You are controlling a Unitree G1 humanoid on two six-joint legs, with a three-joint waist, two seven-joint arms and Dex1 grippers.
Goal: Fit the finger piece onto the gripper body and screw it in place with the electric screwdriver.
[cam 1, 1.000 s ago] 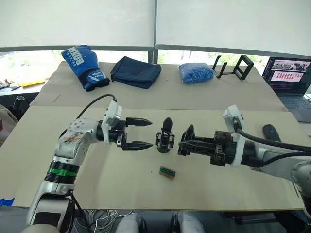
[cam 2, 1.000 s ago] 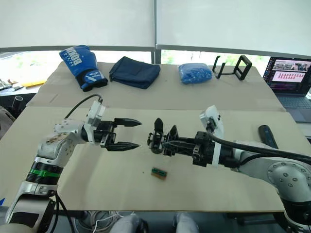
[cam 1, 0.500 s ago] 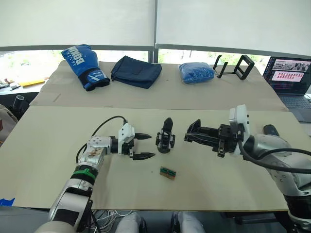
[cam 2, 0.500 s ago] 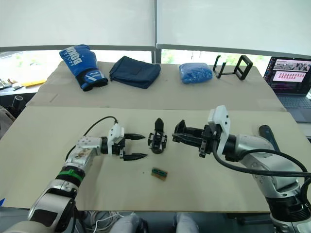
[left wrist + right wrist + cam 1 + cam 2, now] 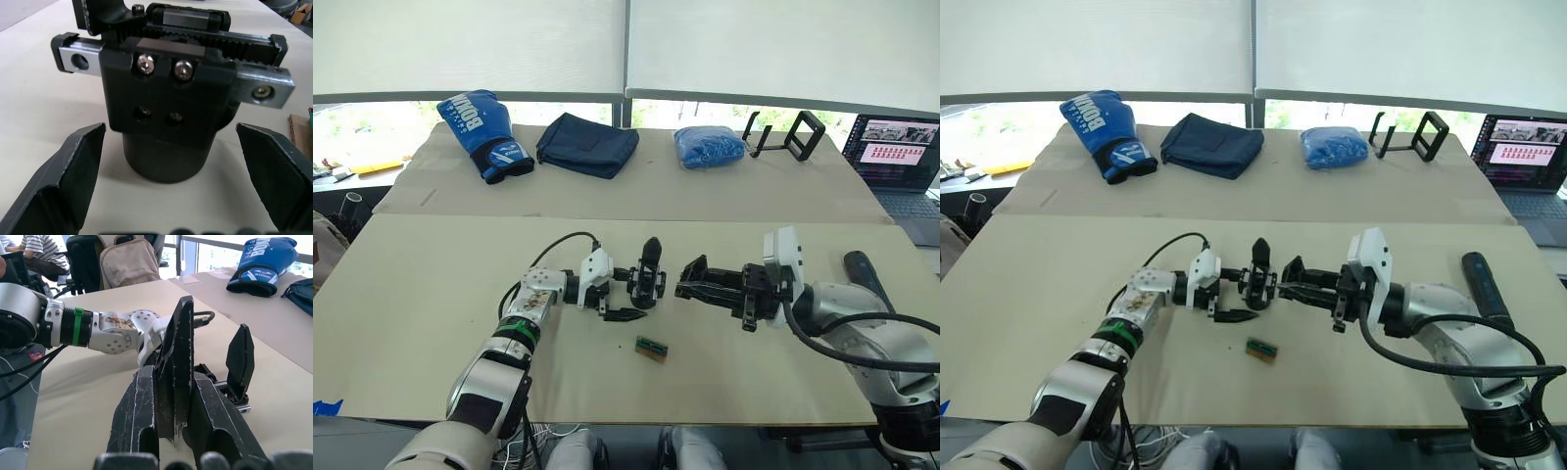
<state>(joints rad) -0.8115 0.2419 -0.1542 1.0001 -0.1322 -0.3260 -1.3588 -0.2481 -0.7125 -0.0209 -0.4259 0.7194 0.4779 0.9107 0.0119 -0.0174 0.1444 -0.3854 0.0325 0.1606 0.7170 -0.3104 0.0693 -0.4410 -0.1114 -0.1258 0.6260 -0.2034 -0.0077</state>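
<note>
Left wrist view: left claw [image 5: 171,196] spread around gripper body [image 5: 168,103]; right claw [image 5: 171,431] pinching finger piece [image 5: 176,367] alongside.

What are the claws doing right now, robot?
Left claw open around gripper body. Right claw shut on finger piece, close beside body. Screwdriver untouched, far right. Green block nearby, not blocking.

- We record the gripper body [image 5: 646,279] as black, with a silver rail and silver screw heads.
- The finger piece [image 5: 175,377] is black, scuffed with pale scratches.
- The electric screwdriver [image 5: 867,277] is black.
- The boxing glove [image 5: 481,132] is blue with white lettering.
- The small block [image 5: 651,348] is green and brown.
- We note the table [image 5: 431,323] is beige.
</note>
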